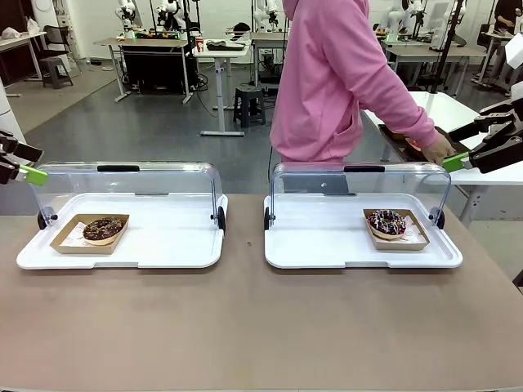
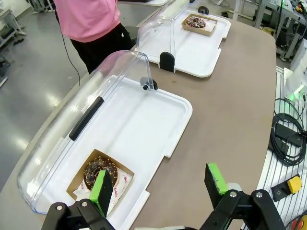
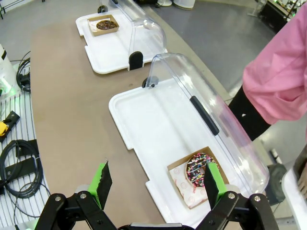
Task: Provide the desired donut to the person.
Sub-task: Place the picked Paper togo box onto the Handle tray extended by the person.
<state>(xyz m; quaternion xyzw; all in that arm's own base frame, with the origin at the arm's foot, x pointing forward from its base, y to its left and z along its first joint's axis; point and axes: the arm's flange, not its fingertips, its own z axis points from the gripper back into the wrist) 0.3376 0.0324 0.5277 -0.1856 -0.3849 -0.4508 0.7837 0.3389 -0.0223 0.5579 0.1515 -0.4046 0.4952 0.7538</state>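
Observation:
A chocolate donut [image 1: 102, 229] [image 2: 100, 171] [image 3: 104, 24] lies in a cardboard boat on the left white tray [image 1: 155, 245]. A sprinkled donut [image 1: 387, 222] [image 3: 199, 168] [image 2: 195, 22] lies in another boat on the right white tray [image 1: 327, 245]. Both clear lids are swung up at the back. The person [image 1: 335, 82] in pink stands behind the right tray, one hand [image 1: 437, 148] on a dark tray [image 1: 399, 134] on a side table. My left gripper [image 1: 31, 163] [image 2: 158, 184] hovers open above the left tray's near end. My right gripper [image 1: 458, 147] [image 3: 158, 181] hovers open above the right tray's outer end.
The brown table [image 1: 245, 327] has bare room in front of and between the two trays. The raised lids [image 1: 131, 184] [image 1: 359, 184] stand along the trays' far edges. Cables and a control box [image 2: 288, 143] lie off the table's end.

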